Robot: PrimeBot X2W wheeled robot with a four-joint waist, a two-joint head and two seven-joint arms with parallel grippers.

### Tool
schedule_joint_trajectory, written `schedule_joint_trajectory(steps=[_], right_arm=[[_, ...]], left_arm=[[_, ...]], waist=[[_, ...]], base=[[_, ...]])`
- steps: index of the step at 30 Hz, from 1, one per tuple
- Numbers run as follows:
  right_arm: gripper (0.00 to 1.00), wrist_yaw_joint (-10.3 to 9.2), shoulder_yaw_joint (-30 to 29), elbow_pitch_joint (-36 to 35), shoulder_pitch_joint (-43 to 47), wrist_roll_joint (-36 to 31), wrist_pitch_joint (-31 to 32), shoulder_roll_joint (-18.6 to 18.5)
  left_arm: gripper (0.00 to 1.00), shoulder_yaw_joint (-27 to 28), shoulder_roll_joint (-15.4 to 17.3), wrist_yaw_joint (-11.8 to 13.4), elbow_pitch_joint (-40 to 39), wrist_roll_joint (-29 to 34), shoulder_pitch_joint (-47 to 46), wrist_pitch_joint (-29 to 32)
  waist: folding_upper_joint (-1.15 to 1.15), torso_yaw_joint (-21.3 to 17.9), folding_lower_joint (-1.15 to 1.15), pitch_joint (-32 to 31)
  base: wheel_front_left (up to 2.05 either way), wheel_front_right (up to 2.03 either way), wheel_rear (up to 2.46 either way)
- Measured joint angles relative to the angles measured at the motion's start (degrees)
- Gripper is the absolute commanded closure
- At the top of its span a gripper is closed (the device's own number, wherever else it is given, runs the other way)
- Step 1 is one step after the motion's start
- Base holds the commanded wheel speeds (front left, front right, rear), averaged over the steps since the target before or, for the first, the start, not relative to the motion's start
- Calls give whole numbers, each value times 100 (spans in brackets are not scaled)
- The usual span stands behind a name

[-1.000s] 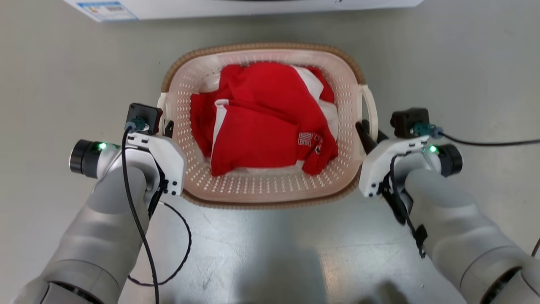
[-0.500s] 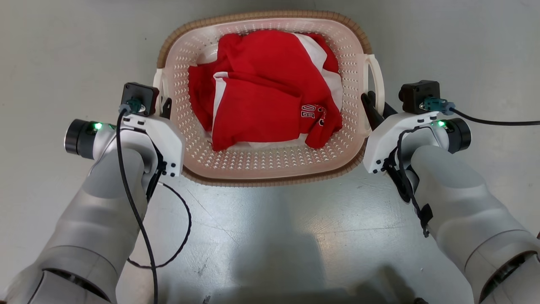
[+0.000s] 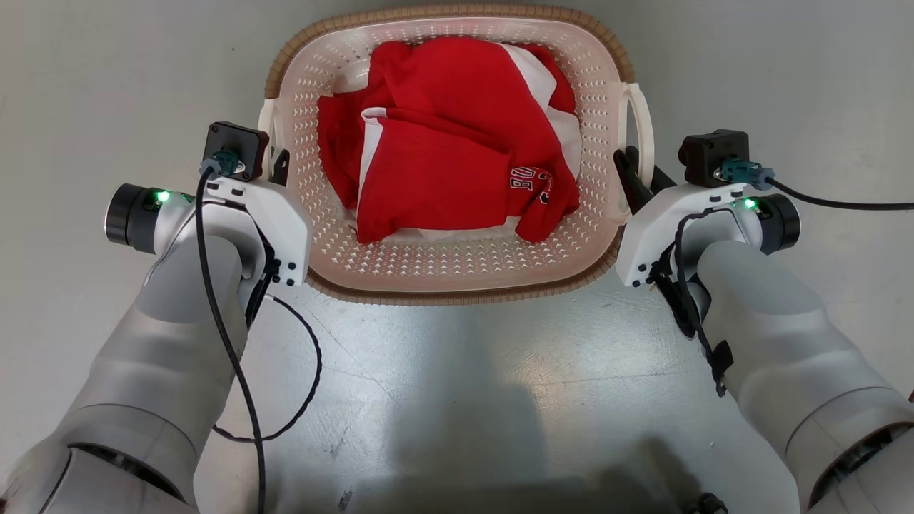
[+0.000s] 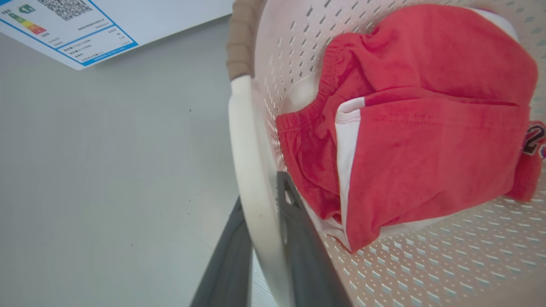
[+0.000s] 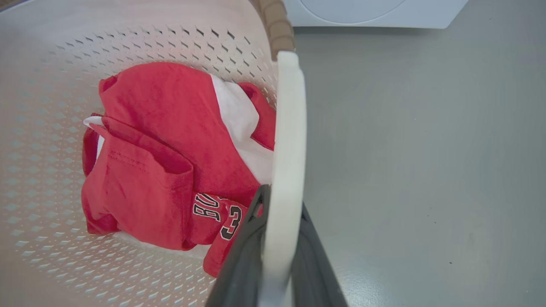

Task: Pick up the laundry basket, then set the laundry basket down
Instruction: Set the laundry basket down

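Far left in the head view: the pale left forearm (image 3: 178, 335), with a looped black cable (image 3: 318, 371) hanging beside it over the grey floor (image 3: 457, 400). Just right of that, the left gripper (image 4: 260, 192), clamped tight on the left loop handle (image 4: 251, 162) of the laundry basket (image 3: 457, 294). From the left wrist, one dark finger outside the white loop, the other inside against the perforated wall. At the upper left of that wrist view, a white appliance with a blue-edged label (image 4: 72, 30), beyond the basket.

In the middle, the laundry basket itself, straight ahead between the two arms, long side toward the robot, brown rim all round. Impossible to tell whether resting on the floor or raised off it. Inside, a crumpled red garment (image 3: 443, 164) with white trim and dark lettering near its right edge, lying over a white piece (image 3: 535, 71) toward the far right corner.

Further right, the right loop handle (image 5: 288, 128), pinched near its nearer end by the right gripper (image 5: 282, 198), closed on it with a finger on either side. Last, the pale right forearm (image 3: 778, 343) and a straight black cable (image 3: 835, 204) running off the right edge.
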Motion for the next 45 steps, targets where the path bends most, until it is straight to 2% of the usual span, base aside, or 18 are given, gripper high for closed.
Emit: schedule_joint_trajectory(steps=[10,11,12,13,14,15,20,26,36,40,43,45], right_arm=[[100,0,-282,-3,6,-187,1,41],[64,0,-325,0,6,-214,0,49],[12,2,-347,2,5,-277,1,49],[0,7,-382,4,5,-332,1,48],[0,7,-439,5,4,-369,1,44],[0,7,-512,5,3,-400,1,34],[0,8,-858,-71,4,-740,1,26],[0,8,-1395,-232,40,-1247,1,19],[0,8,-2082,-598,572,-1895,1,-16],[0,8,-2380,-814,840,-2173,0,-114],[0,8,-2610,-969,1076,-2347,0,-186],[0,8,-2761,-1076,1235,-2503,1,-249]], left_arm=[[100,-48,12,5,1,-4,-51,48],[100,-49,14,34,1,-5,-64,53],[100,-48,12,67,0,-8,-80,59],[77,-41,20,126,-1,-15,-104,59],[11,-44,37,166,1,-14,-117,70],[0,-33,65,215,3,-20,-118,133],[0,-2,127,307,16,-129,-104,445],[0,-5,122,307,15,-201,-38,443],[0,27,52,358,16,-327,197,37],[0,126,-53,302,11,-436,481,-20],[0,245,-36,178,-90,-519,700,-68],[0,385,8,181,-301,-623,845,-85]], waist=[[0,-3,0,52],[0,-8,0,53],[0,-13,0,56],[0,-17,0,61],[0,-20,0,64],[0,-22,0,66],[0,-45,0,43],[0,-74,0,-103],[0,-44,0,-529],[0,-11,0,-825],[0,10,0,-1095],[0,22,0,-1290]], base=[[0,0,0],[0,0,0],[0,0,0],[0,0,0],[0,0,0],[0,0,0],[0,0,0],[0,0,0],[0,0,0],[0,0,0],[0,0,0],[0,0,0]])
